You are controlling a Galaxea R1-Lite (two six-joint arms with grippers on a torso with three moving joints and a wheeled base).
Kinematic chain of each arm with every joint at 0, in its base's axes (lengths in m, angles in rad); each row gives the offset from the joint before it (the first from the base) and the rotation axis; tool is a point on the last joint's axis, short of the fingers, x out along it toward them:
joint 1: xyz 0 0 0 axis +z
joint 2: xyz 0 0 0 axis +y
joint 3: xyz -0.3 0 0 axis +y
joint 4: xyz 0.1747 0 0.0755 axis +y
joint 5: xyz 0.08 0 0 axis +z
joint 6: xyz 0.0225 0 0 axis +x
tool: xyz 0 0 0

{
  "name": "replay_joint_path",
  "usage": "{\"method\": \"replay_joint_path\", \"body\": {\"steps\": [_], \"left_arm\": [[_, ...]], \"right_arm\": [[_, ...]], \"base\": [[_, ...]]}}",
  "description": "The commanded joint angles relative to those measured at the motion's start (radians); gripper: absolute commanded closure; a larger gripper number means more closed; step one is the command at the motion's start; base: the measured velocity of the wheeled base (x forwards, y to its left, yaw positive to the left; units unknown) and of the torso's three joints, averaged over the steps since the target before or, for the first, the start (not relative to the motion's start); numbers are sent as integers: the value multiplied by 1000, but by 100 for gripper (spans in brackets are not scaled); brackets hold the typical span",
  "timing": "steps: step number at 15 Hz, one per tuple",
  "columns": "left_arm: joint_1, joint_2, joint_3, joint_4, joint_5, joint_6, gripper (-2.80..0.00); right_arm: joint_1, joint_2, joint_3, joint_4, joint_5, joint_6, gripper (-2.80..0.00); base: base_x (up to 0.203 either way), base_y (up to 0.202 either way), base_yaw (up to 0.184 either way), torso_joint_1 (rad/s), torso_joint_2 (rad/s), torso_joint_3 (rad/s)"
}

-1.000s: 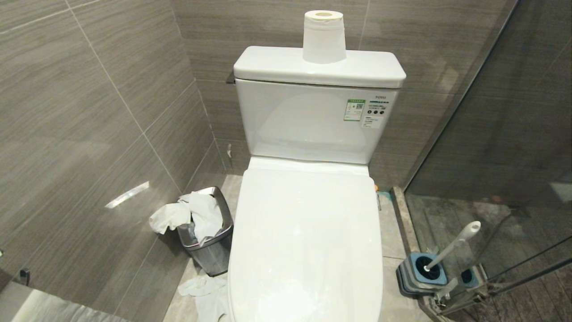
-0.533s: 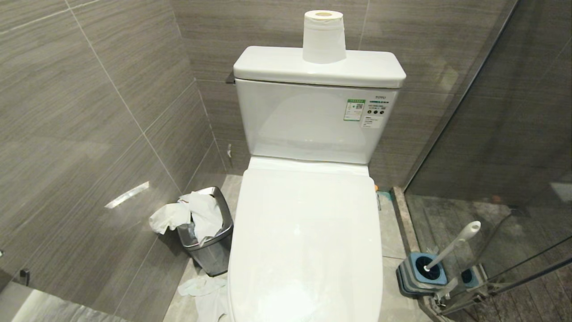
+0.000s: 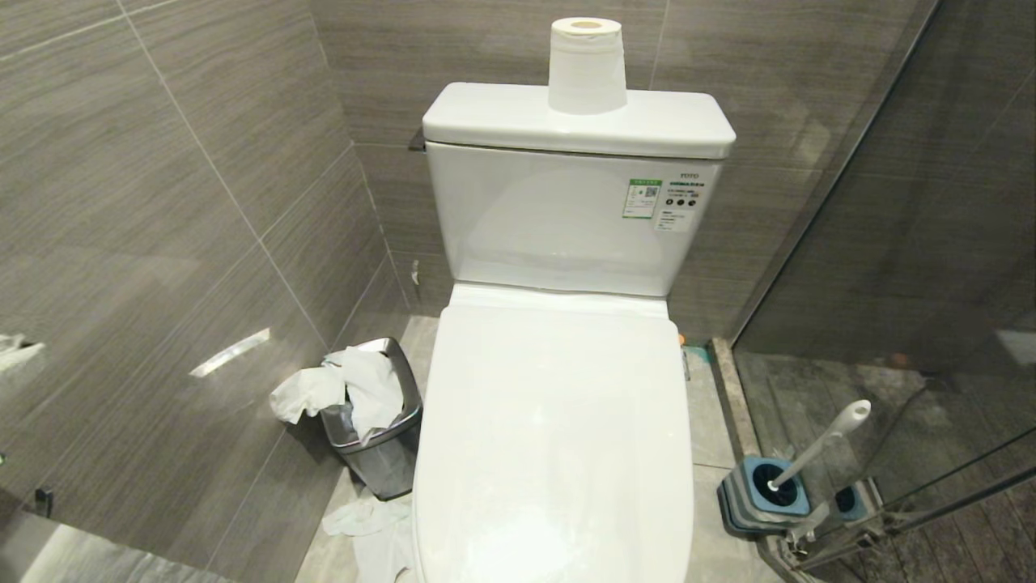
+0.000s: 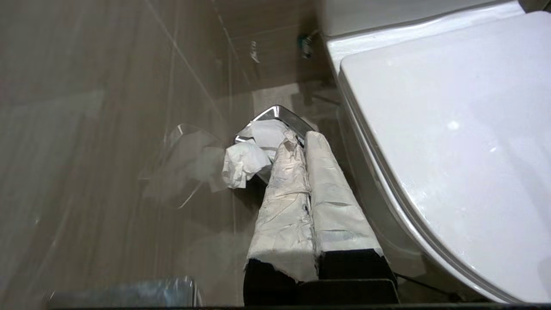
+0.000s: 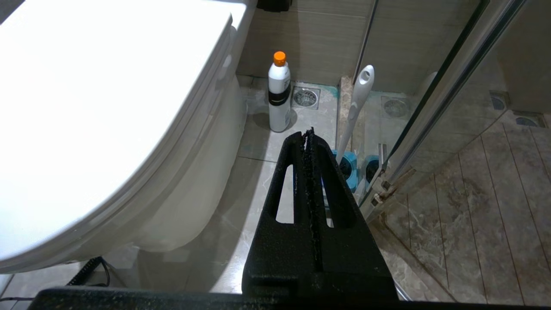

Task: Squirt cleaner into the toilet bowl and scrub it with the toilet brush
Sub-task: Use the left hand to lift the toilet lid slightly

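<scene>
Two grippers: both are seen in the wrist views, the left's fingertips also at the head view's left edge.
Toilet bowl [image 3: 554, 437]: lid is shut; set just beside the left gripper [image 4: 306, 137].
Toilet brush [image 3: 817, 445]: stood in blue holder [image 3: 761, 490] on the floor, beyond the right gripper [image 5: 308, 133], by the glass door [image 5: 434, 103].
Bottle [image 5: 279, 92]: orange-capped, upright between bowl and brush.
Bin [image 4: 275, 118]: steel, stuffed with tissue, ahead of left fingertips.
Left gripper: wrapped fingers pressed together, nothing held.
Right gripper: black fingers closed, empty.
</scene>
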Motion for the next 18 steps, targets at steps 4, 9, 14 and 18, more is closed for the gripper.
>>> {"method": "replay_joint_path", "body": {"steps": [4, 9, 14, 18], "left_arm": [[-5, 316, -79, -38, -17, 2, 0], [-4, 592, -200, -120, -68, 1, 0], [2, 748, -256, -119, -255, -28, 0], [9, 818, -242, -121, -433, -213, 0]], "right_arm": [[0, 1, 1, 0, 0, 0, 0], [0, 1, 1, 1, 1, 0, 0], [0, 1, 0, 0, 0, 0, 0], [0, 1, 1, 0, 0, 0, 0]], "base": [[0, 0, 0, 0, 0, 0], [0, 0, 0, 0, 0, 0], [0, 0, 0, 0, 0, 0], [0, 0, 0, 0, 0, 0]]}}
